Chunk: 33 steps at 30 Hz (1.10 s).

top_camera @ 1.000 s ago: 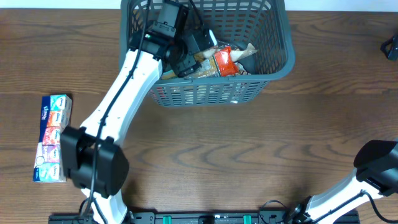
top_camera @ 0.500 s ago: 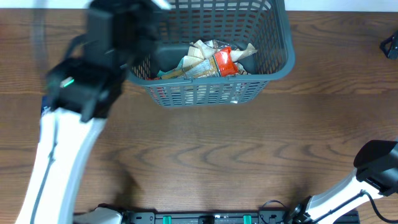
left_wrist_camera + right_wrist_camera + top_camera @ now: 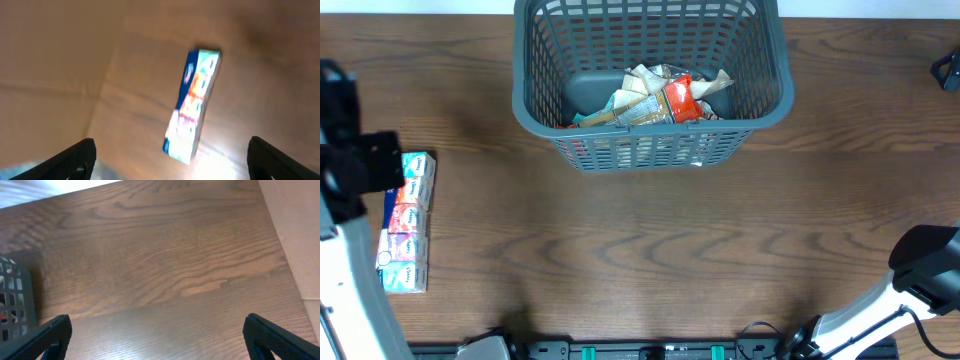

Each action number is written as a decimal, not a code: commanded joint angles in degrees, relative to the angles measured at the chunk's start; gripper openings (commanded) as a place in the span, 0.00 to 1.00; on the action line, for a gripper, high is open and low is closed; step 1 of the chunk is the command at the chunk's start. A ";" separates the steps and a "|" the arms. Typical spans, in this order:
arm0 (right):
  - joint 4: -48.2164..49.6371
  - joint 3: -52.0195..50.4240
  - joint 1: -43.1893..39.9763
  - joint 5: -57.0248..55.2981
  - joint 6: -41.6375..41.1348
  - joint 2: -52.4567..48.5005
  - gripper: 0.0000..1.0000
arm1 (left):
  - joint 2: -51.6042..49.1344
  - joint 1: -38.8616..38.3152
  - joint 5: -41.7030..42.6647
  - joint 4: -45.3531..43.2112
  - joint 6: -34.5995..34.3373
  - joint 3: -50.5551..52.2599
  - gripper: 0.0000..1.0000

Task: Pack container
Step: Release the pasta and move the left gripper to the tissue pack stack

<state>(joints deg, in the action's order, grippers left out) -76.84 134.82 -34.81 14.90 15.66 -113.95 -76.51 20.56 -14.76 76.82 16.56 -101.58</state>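
the wooden table (image 3: 650,260) carries the dark grey container (image 3: 650,150) at 12 o'clock, its mouth up so things can drop in. inside, toward its 6 o'clock half, lies a pile of snack packs (image 3: 655,98); the other half is bare bottom. at 9 o'clock a strip of tissue packs (image 3: 405,222) lies flat outside it, probably the next thing to pack. the left gripper (image 3: 170,149) hovers above it, fingers wide apart, holding nothing. the right gripper (image 3: 156,325), at 4 o'clock, also stands spread over bare wood.
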 commanded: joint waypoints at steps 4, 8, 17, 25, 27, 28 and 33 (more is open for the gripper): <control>0.13 -0.17 -0.02 1.22 0.68 1.18 0.97 | -3.26 8.81 10.08 -2.73 3.06 8.39 0.89; 0.13 -0.17 -0.02 1.20 0.70 1.18 0.97 | -6.12 10.84 11.56 -7.58 3.10 13.79 0.89; 0.11 -0.17 -0.02 1.20 0.68 1.18 0.97 | -17.97 11.63 13.31 -12.00 7.67 17.68 0.99; -0.07 -0.17 -0.02 0.96 0.68 1.18 0.97 | -26.49 11.63 14.34 -12.72 14.62 17.68 0.99; -0.09 -0.17 -0.02 0.31 0.68 1.18 0.97 | -27.93 11.87 14.14 -13.07 16.33 17.68 0.99; -0.11 -0.17 -0.02 -0.07 0.70 1.18 0.97 | -28.41 12.02 14.12 -13.40 16.90 17.68 0.99; -1.20 -0.17 -0.04 -3.04 0.72 1.18 0.98 | -30.36 14.51 14.14 -15.72 18.43 17.68 0.99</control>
<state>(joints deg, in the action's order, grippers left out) -77.28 134.82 -34.83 14.20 15.66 -113.95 -105.80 33.12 -1.34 61.43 32.05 -83.92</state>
